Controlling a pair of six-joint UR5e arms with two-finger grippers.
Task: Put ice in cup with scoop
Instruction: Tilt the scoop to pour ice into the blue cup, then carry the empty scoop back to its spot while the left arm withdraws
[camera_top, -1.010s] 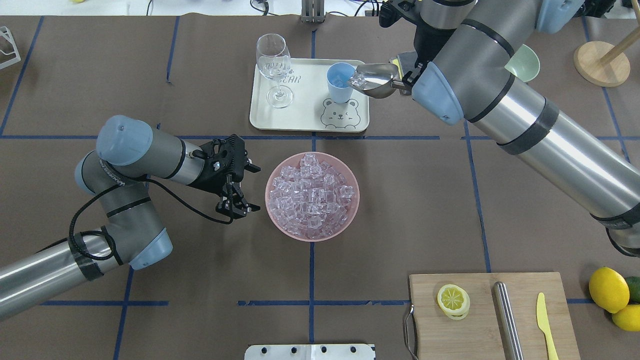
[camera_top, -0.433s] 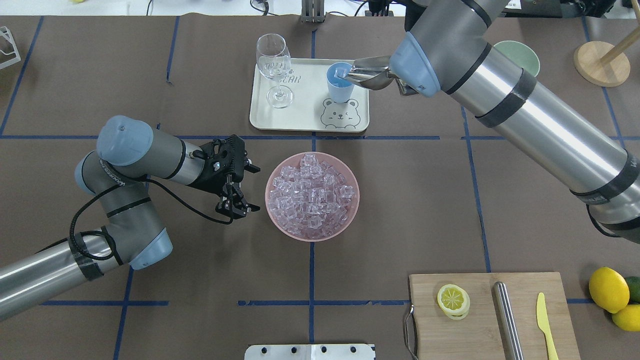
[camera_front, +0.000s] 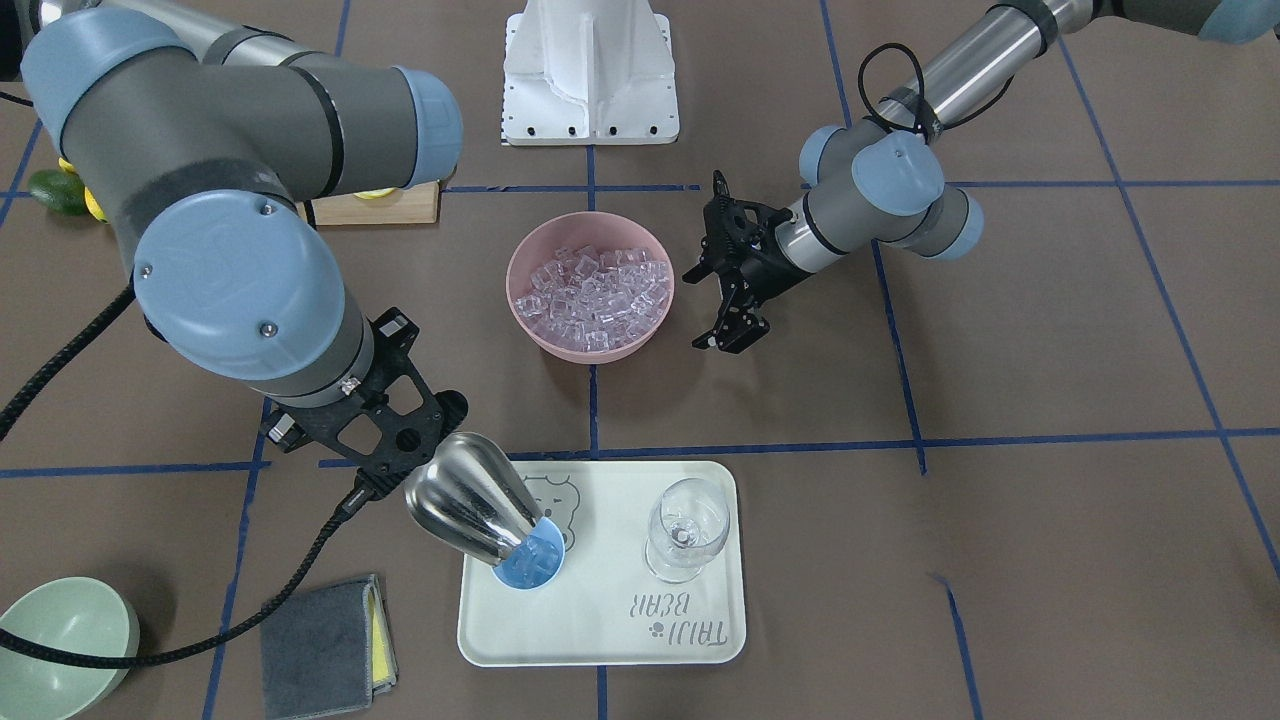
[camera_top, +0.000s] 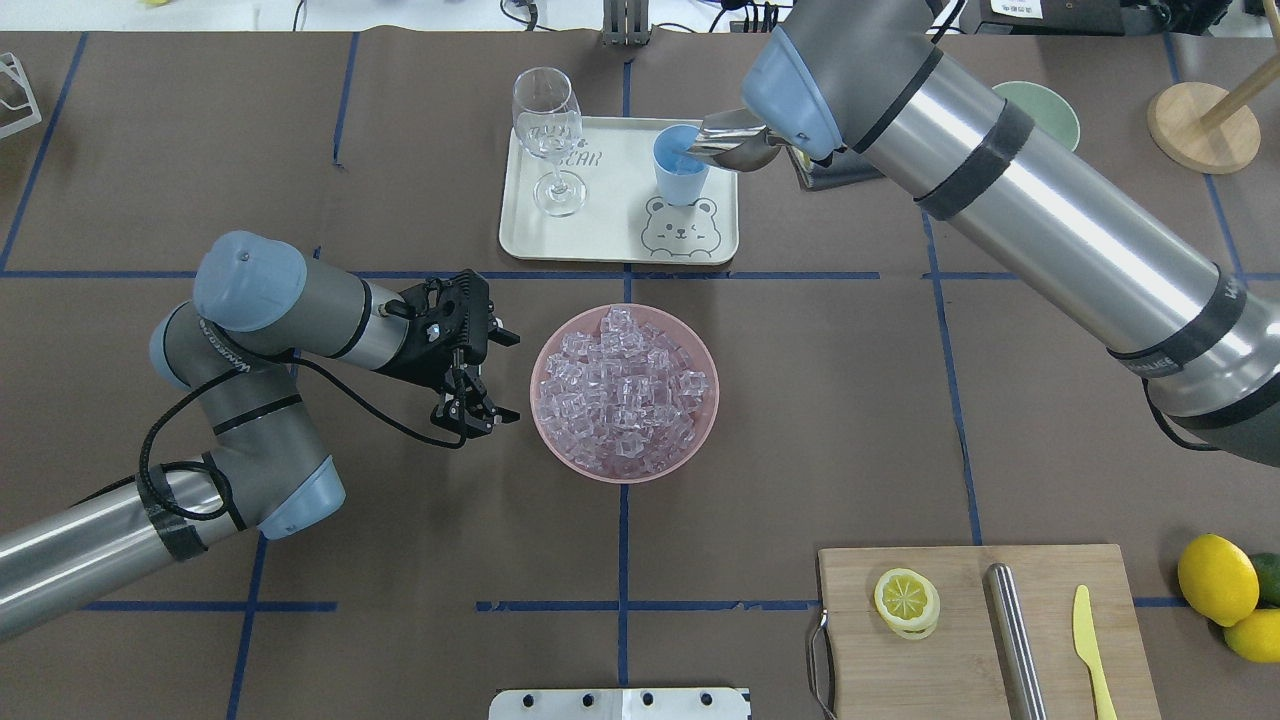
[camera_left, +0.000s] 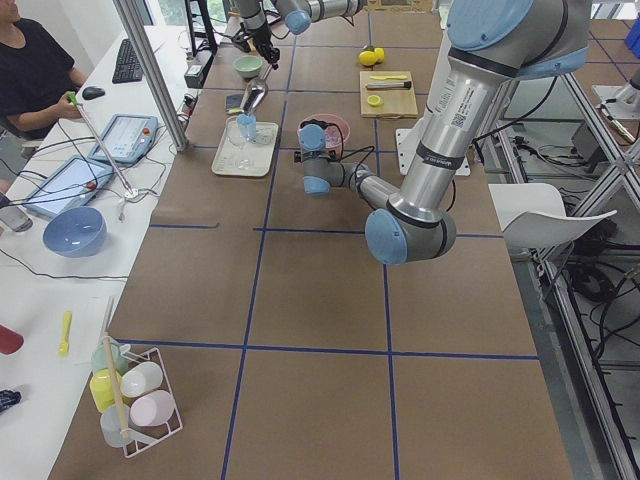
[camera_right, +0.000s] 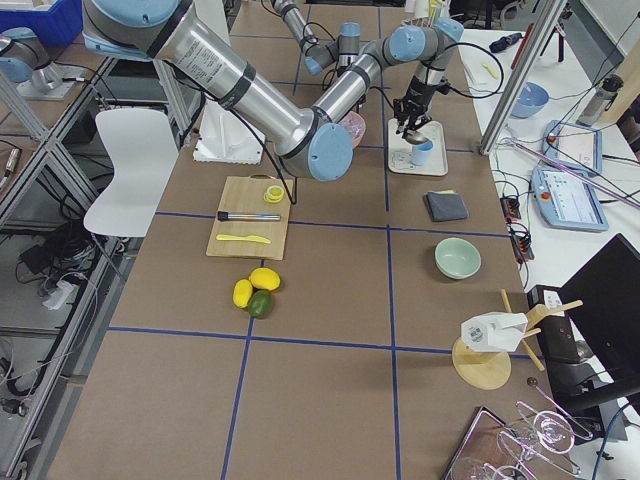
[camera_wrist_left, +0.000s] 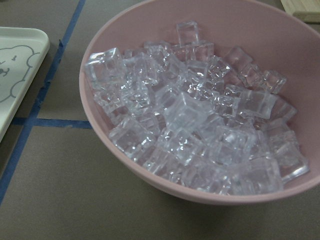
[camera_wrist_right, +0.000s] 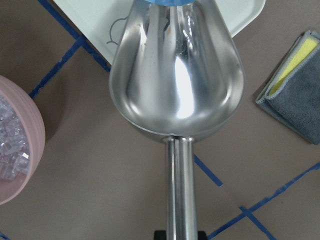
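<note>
scoop (camera_front: 468, 508) is tilted steeper than a second ago, mouth lowered to cup (camera_front: 520, 578) rim | ice (camera_front: 542, 553) emptied from trough, now seen in cup on tray (camera_front: 600, 655) | right fingers (camera_front: 415, 440) clamped on scoop handle | left fingers (camera_top: 480, 412) spread wide, empty, beside pink bowl (camera_front: 592, 352) | pour judged complete

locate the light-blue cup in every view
front-facing: cup lower centre, under the scoop
overhead: top centre, at scoop tip
exterior left: upper left, on tray
exterior right: upper centre, on tray
left wrist: not in it
right wrist: blue sliver, top edge
landmark: the bear tray
</note>
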